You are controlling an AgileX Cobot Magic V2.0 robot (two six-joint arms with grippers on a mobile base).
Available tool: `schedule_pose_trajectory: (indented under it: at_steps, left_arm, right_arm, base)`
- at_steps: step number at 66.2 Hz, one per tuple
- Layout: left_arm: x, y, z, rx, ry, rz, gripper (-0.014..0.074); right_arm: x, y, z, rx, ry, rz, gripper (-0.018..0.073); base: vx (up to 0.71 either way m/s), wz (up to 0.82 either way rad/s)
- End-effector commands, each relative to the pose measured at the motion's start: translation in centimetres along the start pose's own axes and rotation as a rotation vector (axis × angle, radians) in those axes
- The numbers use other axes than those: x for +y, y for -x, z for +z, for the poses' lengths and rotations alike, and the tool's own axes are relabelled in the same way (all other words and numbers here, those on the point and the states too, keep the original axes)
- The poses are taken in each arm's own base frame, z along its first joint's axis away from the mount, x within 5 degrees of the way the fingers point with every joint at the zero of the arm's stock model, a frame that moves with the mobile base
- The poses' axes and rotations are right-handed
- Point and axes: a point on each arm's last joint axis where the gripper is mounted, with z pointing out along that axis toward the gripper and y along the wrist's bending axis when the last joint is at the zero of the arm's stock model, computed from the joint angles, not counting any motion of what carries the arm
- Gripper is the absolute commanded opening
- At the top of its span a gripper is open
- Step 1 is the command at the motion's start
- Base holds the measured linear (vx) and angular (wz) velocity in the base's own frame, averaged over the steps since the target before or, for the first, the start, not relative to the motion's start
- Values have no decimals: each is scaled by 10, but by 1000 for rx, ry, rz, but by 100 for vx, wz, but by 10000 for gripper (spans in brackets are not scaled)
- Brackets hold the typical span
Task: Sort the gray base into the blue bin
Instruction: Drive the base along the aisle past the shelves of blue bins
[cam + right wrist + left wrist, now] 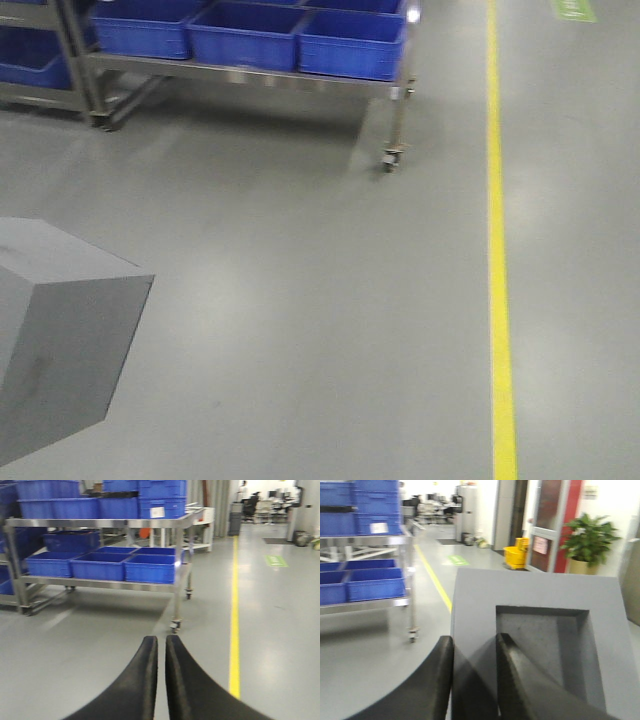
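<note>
In the front view the gray base (60,340) is hanging low at the left above the floor (330,300), well apart from the blue bin (350,58) sitting at the right end of the steel cart's (250,78) shelf. In the left wrist view the left gripper (474,645) is pinching one wall of the gray base (535,587), one finger outside and one in its square recess, a thin off-centre hold that, I judge, is risking a tilt or slip on any jolt. In the right wrist view the right gripper (161,641) is showing fingers nearly together on nothing, while the cart with its bins is standing well ahead across open floor.
</note>
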Motion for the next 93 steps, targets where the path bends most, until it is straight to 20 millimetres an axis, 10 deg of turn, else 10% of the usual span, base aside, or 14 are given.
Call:
schedule_pose_trajectory:
  at_steps: [1, 93]
  left_arm:
    - [0, 18, -2, -125, 4, -20, -7]
    - [0, 18, -2, -124, 4, -20, -6]
  right_arm:
    - [0, 9, -1, -91, 0, -13, -4]
    - [0, 9, -1, -91, 0, -13, -4]
  base:
    - [2, -55]
    - [16, -14]
